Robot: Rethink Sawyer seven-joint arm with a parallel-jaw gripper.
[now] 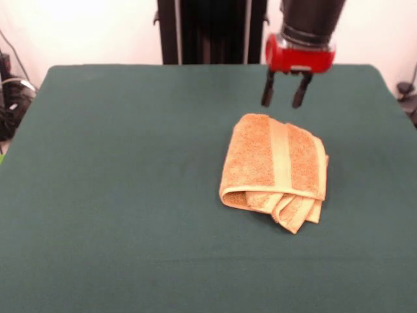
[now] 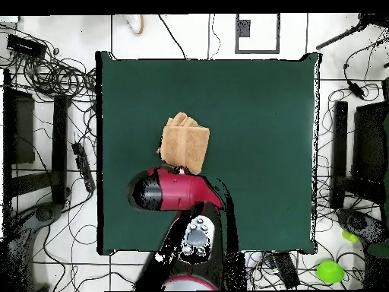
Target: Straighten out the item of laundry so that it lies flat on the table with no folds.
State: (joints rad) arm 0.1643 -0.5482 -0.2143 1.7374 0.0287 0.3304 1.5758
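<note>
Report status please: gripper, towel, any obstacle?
Gripper open, empty, above table behind towel. Towel folded in layers, not flat. Table otherwise unobstructed.

Front view low across table (image 1: 130,195); overhead straight down; towel (image 1: 273,169) shared.

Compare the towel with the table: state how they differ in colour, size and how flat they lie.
The towel is orange-tan; the table is dark green. The towel is small, covering only a patch of the much larger table. The towel is folded into layers with loose ends bunched at one edge; the table's cloth lies flat. Both look like soft fabric.
</note>
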